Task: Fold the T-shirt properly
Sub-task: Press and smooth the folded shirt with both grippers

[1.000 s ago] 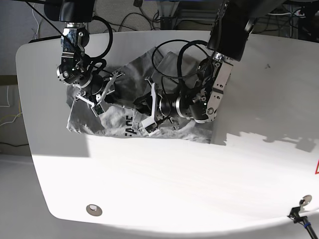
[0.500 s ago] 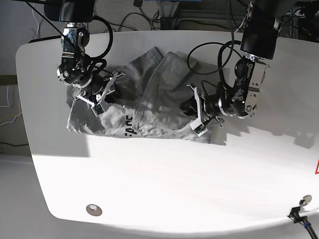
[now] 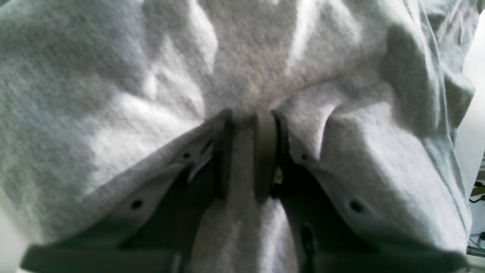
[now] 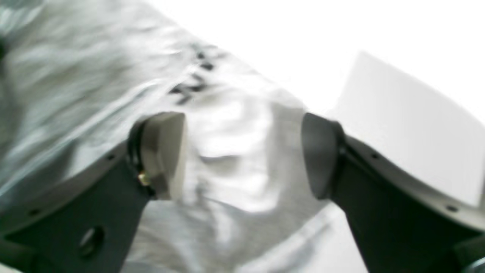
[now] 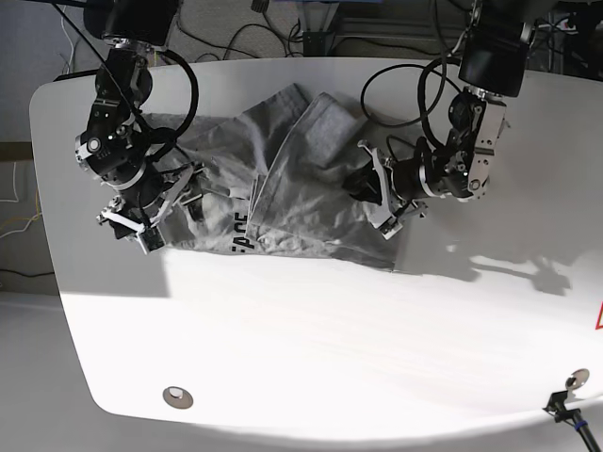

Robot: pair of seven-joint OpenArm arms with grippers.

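pinching t-shirt [image 3: 242, 76], left jaws only

The T-shirt [image 5: 301, 179] is soft heather-grey cloth, matt and slightly fuzzy, deeply creased, with flat black print. The desk [image 5: 330, 339] looks like smooth white laminate with a faint sheen. The fingers [image 4: 166, 155] have matt grey rubbery pads on pale hard plastic shells.

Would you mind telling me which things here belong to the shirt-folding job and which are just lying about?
Part of the job:
- T-shirt
- left pincer, shut on a pinch of the shirt
- right pincer, open over the shirt

Just lying about:
- table
- cables behind the table
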